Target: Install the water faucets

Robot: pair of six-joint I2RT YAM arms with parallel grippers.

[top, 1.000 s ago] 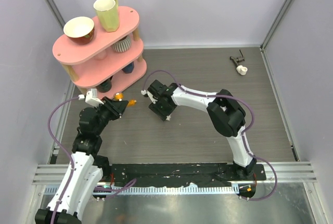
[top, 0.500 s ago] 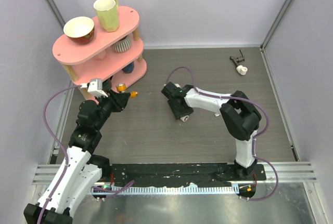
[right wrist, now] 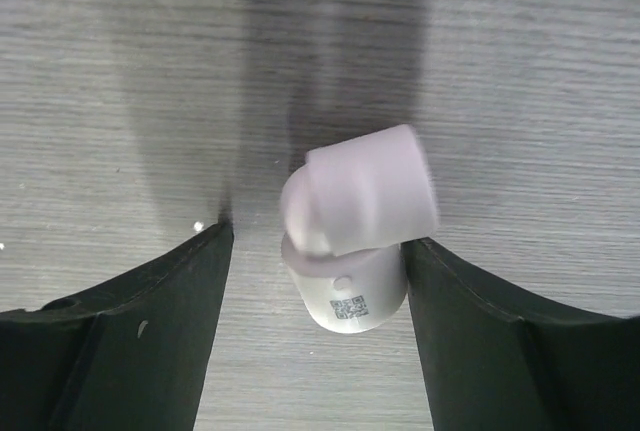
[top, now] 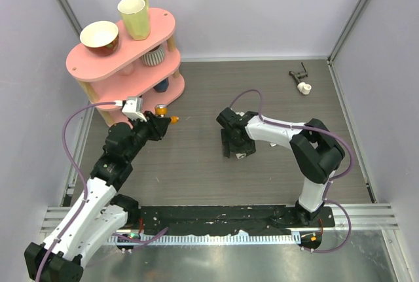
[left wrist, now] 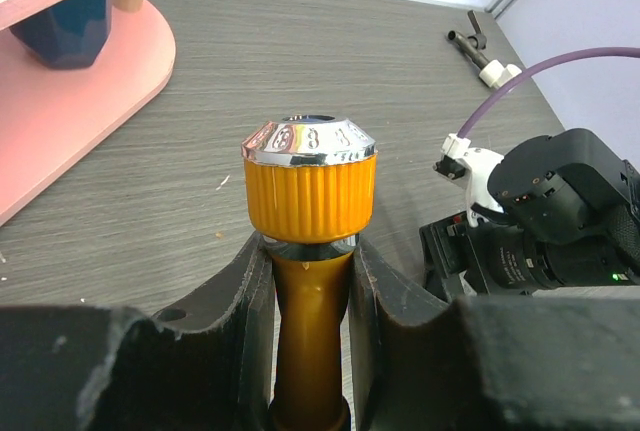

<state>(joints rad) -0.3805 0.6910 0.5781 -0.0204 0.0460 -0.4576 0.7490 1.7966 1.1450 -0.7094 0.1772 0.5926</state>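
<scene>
My left gripper [left wrist: 310, 251] is shut on the stem of the orange tap [left wrist: 310, 191], whose silvery-topped knob sticks out beyond the fingertips. From above, the tap [top: 165, 113] is held over the table just in front of the pink shelf. My right gripper [right wrist: 318, 239] points down at the table with its jaws open. The short white pipe fitting [right wrist: 355, 221] lies between them, close against the right finger and well apart from the left one. In the top view the right gripper [top: 237, 148] covers nearly all of that fitting.
A pink three-tier shelf [top: 131, 66] with a cup, a bowl and small pots stands at the back left. A dark tap piece with a white end [top: 301, 80] lies at the back right. Walls close in the table on three sides.
My right gripper has drawn away to the right and nearer, and its jaws stand wider. My left gripper has moved right and slightly back with the orange tap still in it.
</scene>
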